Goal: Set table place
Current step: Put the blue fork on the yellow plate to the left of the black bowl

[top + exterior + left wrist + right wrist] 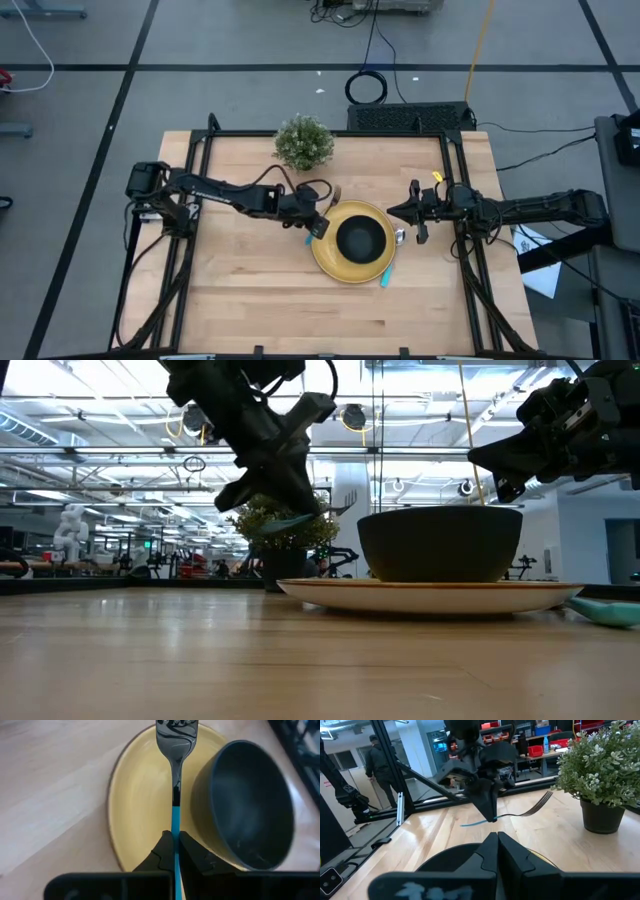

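Note:
A round yellow plate [340, 265] lies on the light-wood table [250, 290], with a black bowl [362, 238] standing on it. My left gripper [318, 226] is over the plate's left rim, shut on a fork [175, 750] with a light-blue handle. The fork is level in the air and also shows in the right wrist view [535, 807]. A spoon with a light-blue handle [387, 276] lies at the plate's right edge. My right gripper [410, 214] is shut and empty, hovering just right of the plate. My left gripper pinches the fork's light-blue handle [175, 822] between its two fingers, about midway along the fork. The fingers slant down from the table's left and cross the fork. The fork is lifted clear, roughly level, its tines [176, 726] pointing toward the table's far edge.
A small green potted plant [303, 142] stands at the table's far edge, behind the plate. The black frame rails [470, 270] run along both table sides. Bare wood lies left of and in front of the plate. A person [380, 765] stands in the room beyond.

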